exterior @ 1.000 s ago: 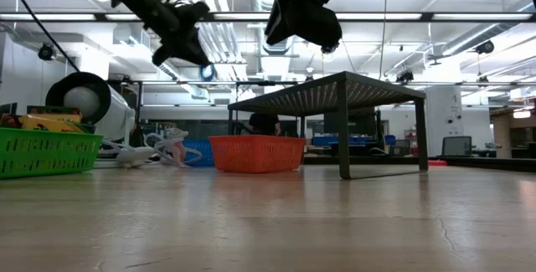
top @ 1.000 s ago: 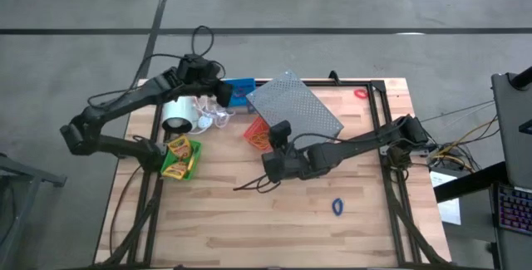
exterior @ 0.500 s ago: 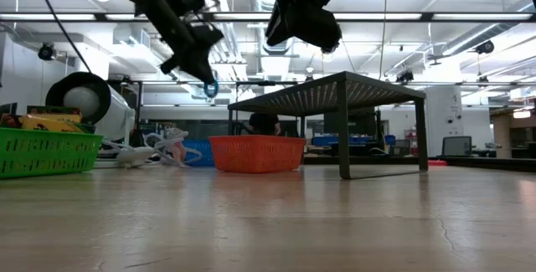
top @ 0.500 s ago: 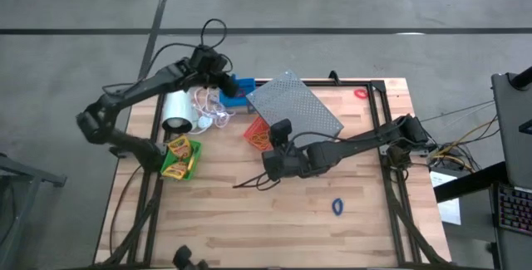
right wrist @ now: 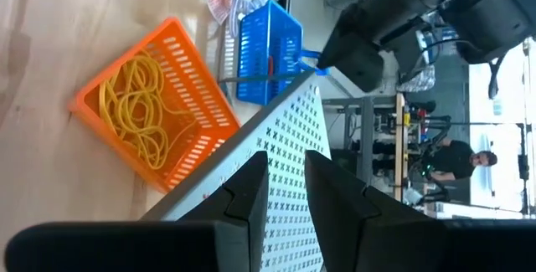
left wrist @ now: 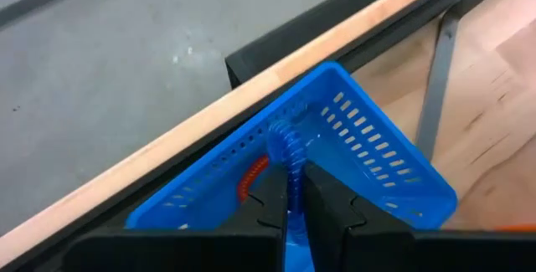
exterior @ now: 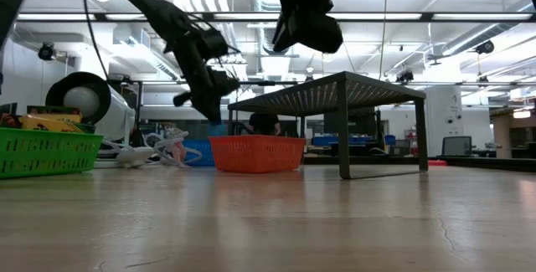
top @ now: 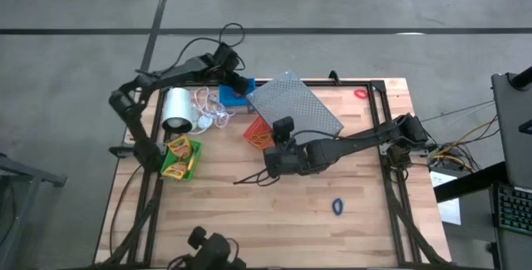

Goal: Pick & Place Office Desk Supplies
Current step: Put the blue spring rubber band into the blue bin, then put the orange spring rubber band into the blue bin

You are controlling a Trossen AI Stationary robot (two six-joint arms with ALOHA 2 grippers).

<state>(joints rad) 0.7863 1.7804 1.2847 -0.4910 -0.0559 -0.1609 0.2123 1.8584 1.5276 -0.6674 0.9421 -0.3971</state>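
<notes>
My left gripper [left wrist: 291,201] hangs over the blue bin [left wrist: 377,163] at the table's far edge [top: 235,85], shut on a blue ring band [left wrist: 287,151]. A red ring [left wrist: 251,177] lies inside that bin. My right gripper [right wrist: 286,190] hovers over the middle of the table [top: 270,164], fingers a narrow gap apart, holding nothing. Another blue ring [top: 337,207] and a red ring [top: 360,94] lie flat on the table. The green bin [top: 179,158] holds the yellow-and-green crayon boxes. The red-orange bin [right wrist: 146,113] holds yellow bands. My left gripper pinches the blue ring band between its two fingers. The band's ribbed edge [left wrist: 289,142] sticks out past the fingertips [left wrist: 322,197]. The fingers slant down from above toward the blue bin, and the band is lifted clear, above the bin's inside.
The grey perforated rack [top: 293,108] stands between the blue bin and my right arm, over part of the red-orange bin. A white lamp [top: 176,110] with loose white cord [top: 212,112] lies left of the blue bin. A dark frame rail [top: 386,129] runs along the table's edges.
My left gripper has moved toward the table's right and far edge, from above the white cord to over the blue bin, and has come down, carrying the blue ring band. My right arm has stayed about where it was.
</notes>
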